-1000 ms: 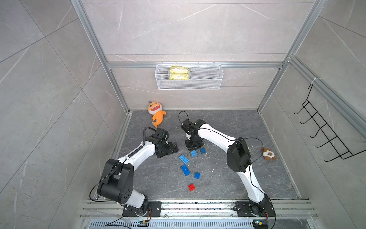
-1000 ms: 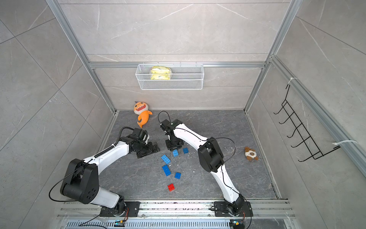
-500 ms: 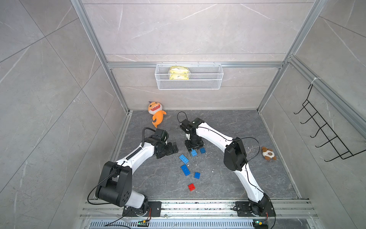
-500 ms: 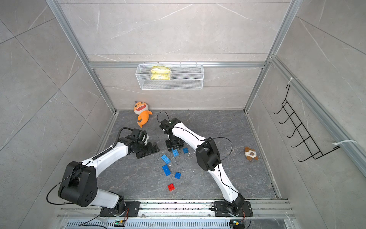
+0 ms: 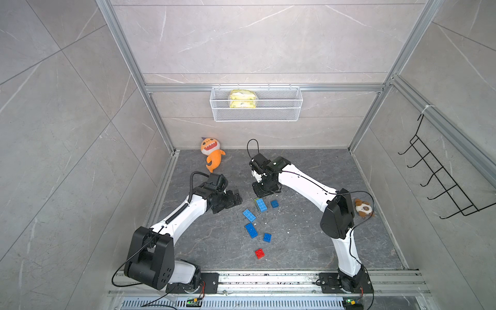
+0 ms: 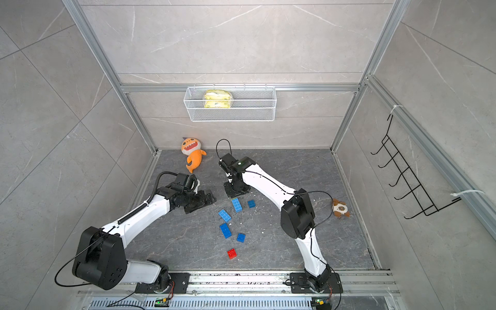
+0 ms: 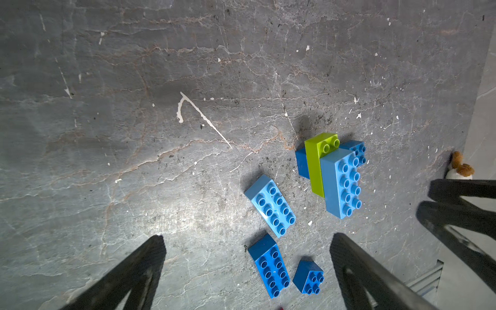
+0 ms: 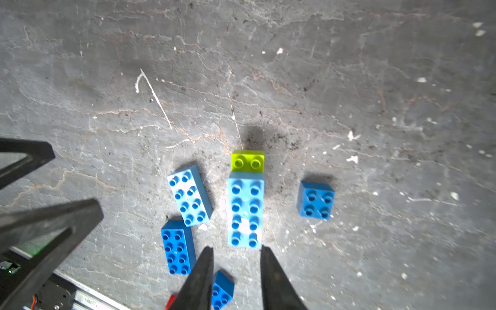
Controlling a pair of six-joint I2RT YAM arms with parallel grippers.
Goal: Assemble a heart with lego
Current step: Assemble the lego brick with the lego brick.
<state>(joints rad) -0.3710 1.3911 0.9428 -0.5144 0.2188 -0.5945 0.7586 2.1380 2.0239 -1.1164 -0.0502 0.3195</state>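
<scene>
While hovering empty just by stack (image 8: 245,212), lining up for next lego (image 8: 190,196).
With right hand (image 8: 236,257) narrow and left hand (image 7: 249,237) wide, squaring to loose lego on table (image 8: 375,107), gripping nothing, rising straight up.

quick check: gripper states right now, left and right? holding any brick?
Left gripper: open wide, holding nothing.
Right gripper: open with a narrow gap, holding nothing.

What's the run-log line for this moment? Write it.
left tool: open, empty | right tool: open, empty, by blue-on-green stack | loose: four blue bricks, one red brick
</scene>
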